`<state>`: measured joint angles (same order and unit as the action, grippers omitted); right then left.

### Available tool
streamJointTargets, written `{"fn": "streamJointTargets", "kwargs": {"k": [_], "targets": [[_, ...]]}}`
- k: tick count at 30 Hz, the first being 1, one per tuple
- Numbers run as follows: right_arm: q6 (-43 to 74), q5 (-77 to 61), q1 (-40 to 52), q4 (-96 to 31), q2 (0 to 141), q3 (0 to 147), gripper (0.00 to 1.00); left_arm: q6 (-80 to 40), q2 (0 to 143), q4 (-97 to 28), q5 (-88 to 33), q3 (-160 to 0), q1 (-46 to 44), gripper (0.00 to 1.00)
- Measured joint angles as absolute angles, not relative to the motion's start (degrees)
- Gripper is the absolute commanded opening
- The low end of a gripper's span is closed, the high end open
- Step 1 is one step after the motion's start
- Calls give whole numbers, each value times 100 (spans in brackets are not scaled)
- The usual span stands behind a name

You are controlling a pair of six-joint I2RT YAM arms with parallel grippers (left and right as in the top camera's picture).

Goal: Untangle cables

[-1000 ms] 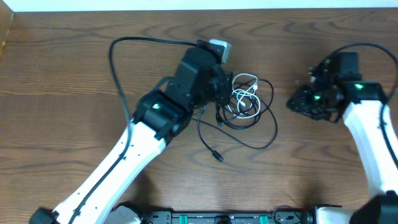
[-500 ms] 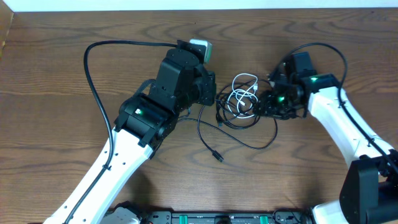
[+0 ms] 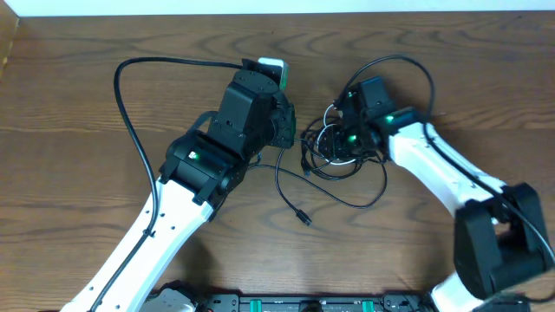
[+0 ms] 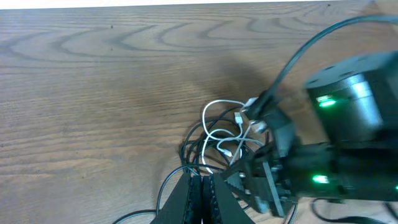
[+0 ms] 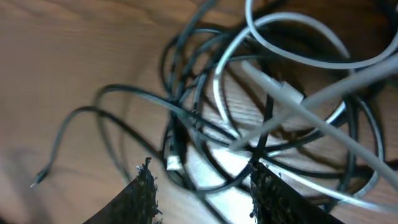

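Brown wood-grain table [image 3: 78, 95] carries two arms, left arm [image 3: 165, 217] and right arm [image 3: 434, 165], both reaching toward one knot of cables [image 3: 334, 172] near its middle: one white cable [image 5: 283, 93] looped among black ones whose count the knot hides. Left pincer [image 4: 200, 190] is clenched, whether on a black strand cannot be told, while right pincer [image 5: 208, 193] hangs released directly over the knot, white and black loops lying between its fingertips. One black tail runs out toward the near edge, ending in a small plug [image 3: 303, 218].
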<state>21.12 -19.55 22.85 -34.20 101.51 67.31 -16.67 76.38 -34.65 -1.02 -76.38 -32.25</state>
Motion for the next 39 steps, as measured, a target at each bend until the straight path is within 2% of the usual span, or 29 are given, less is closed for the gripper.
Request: {"fn": "streamJointTargets", "kwargs": {"k": [6,9,19,20,26,27,31,32,39], "targets": [[2294,-1763,2349,-2936,10713,6729,20,-1667,7638,-3485,-91,-7638,-3225,8],[2335,-1708,2349,-2842,10763,6726,1,-1667,7638,-3583,-91,-7638,-3225,8],[2276,-1914,2080,-3081,10455,6705,1,-1667,7638,-3706,-91,-7638,-3225,10],[2196,-2104,2003,-3098,10300,6698,1,-1664,7638,-3708,-89,-7638,-3225,16],[1824,-3638,1511,-2884,9290,6696,1,-1634,7638,-3710,-86,-7638,-3225,33],[1793,-3887,1409,-2803,9144,6696,1,-1638,7638,-3708,-86,-7638,-3225,40],[1715,-4930,947,-2429,8510,6696,1,-1638,7647,-3710,-86,-7638,-3225,57],[1695,-5111,880,-2368,8342,6696,1,-1656,7655,-3710,-93,-7638,-3225,67],[1625,-5304,873,-2287,7898,6696,1,-1846,8005,-3708,-198,-7638,-3225,70]]}}
